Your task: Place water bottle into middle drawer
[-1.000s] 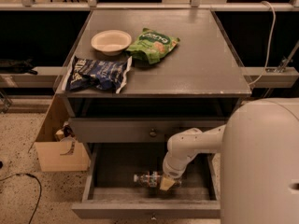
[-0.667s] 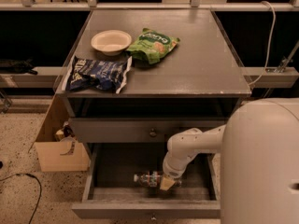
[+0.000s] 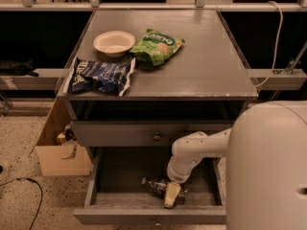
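Note:
The middle drawer (image 3: 115, 174) is pulled open below the cabinet top, a deep grey box with a wide front panel. The water bottle (image 3: 154, 185) lies on its side on the drawer floor near the front, its white cap pointing left. My white arm reaches down into the drawer from the right. My gripper (image 3: 171, 195) is down at the bottle's right end, inside the drawer, close to the front panel. Part of the bottle's middle is hidden behind the gripper.
A shallower drawer front with a dark knob (image 3: 157, 136) is shut above. On the cabinet top (image 3: 211, 66) are a cream bowl (image 3: 114, 42), a green chip bag (image 3: 156, 46) and a blue chip bag (image 3: 100, 75). A cardboard box (image 3: 60, 150) stands on the floor at left.

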{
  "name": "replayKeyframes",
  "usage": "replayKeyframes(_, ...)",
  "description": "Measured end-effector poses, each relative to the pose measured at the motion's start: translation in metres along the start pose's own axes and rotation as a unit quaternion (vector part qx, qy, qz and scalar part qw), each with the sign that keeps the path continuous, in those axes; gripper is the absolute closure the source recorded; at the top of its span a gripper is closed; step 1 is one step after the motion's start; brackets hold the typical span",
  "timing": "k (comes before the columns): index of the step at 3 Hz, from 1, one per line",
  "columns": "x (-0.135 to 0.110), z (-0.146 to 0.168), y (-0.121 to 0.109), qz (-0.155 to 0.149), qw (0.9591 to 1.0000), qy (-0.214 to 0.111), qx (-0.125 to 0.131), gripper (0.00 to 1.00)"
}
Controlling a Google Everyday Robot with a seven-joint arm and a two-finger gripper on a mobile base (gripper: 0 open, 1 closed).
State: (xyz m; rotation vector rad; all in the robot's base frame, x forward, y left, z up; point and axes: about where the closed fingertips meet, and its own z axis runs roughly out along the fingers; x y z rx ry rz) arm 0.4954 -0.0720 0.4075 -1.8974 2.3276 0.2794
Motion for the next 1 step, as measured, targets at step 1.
replayKeyframes(1,0.0000,0.0000,0.0000,0.000,1.0000,0.000,0.000,0.00)
